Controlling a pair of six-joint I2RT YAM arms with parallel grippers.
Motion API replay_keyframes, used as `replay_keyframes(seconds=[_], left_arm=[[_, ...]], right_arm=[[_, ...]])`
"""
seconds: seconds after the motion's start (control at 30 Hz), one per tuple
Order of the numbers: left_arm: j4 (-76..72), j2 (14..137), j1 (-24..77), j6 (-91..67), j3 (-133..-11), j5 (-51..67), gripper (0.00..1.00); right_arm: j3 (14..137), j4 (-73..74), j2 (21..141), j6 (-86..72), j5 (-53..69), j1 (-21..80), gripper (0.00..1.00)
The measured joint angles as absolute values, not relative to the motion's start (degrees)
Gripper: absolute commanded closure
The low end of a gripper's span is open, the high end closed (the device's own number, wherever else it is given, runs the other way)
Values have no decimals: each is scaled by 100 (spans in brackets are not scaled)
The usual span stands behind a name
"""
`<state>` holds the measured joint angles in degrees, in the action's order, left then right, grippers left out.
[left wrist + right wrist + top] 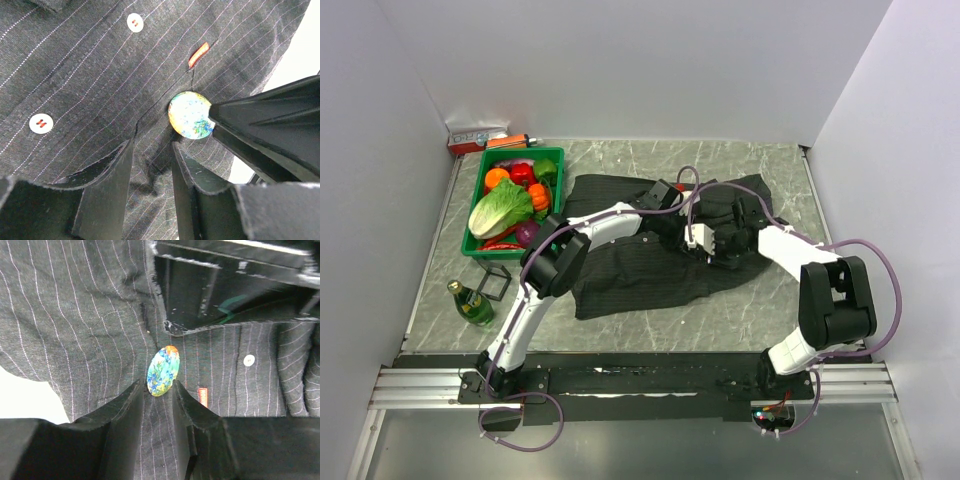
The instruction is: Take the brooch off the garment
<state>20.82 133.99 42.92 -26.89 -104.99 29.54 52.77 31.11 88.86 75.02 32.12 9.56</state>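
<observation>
Top external view: a green plastic crate of toy vegetables sits at the left. To its right the dark charcoal pinstriped garment sprawls across the grey marbled table, with both arms meeting over its middle. Left wrist view: the left gripper, at the bottom of the frame, has its black fingers narrowly apart with only creased cloth in the gap. The round brooch with a blue, green and yellow face lies just up and right of it, and the right gripper's tip touches its right edge. Right wrist view: the right gripper stands narrow, the brooch's lower end at its fingertips; whether they pinch it I cannot tell
</observation>
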Motion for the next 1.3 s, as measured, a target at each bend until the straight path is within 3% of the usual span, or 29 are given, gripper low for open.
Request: replay_keyframes(seconds=[0.6, 1.3], left_arm=[[2038, 13399, 4292, -2687, -10420, 3065, 57], [2038, 13404, 4292, -2674, -10420, 3192, 56]], right_arm=[[4766, 2014, 8890, 7561, 2357, 1225, 68], [4921, 2016, 8868, 7852, 2178, 1225, 68]])
